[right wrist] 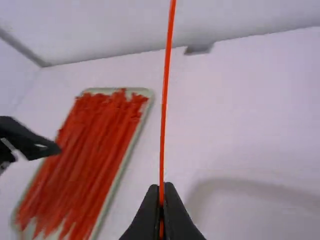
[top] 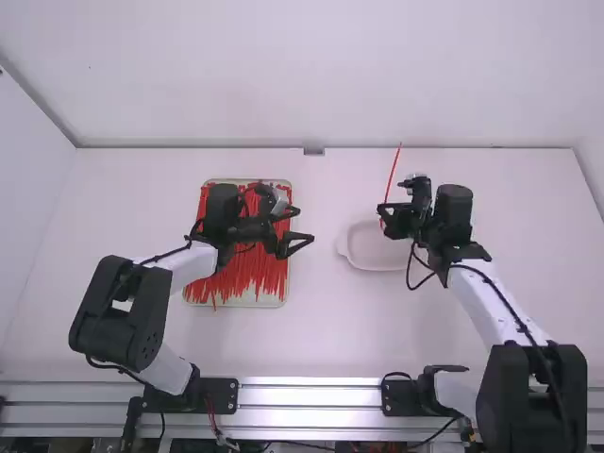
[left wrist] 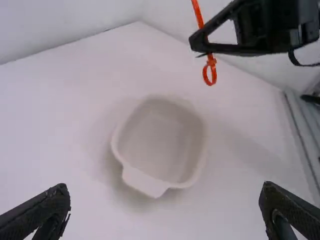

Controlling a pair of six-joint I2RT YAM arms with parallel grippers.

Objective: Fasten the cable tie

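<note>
Right jaws are pinched shut on the thin orange plastic cable tie (right wrist: 165, 100). Its small loop hangs over the white plastic tub (left wrist: 118, 142), and its tail is cut off above. Left jaws gape open, empty, beside the pale tray (top: 283, 293).

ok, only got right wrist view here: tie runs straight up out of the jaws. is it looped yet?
Observer: Yes. The tie ends in a small closed loop just below the right gripper.
Operator: Over the bowl?
Observer: Roughly over the far rim of the bowl, hanging clear of it.
Operator: Left arm holding anything?
Observer: No, the left gripper has its jaws wide apart, nothing between them.
</note>
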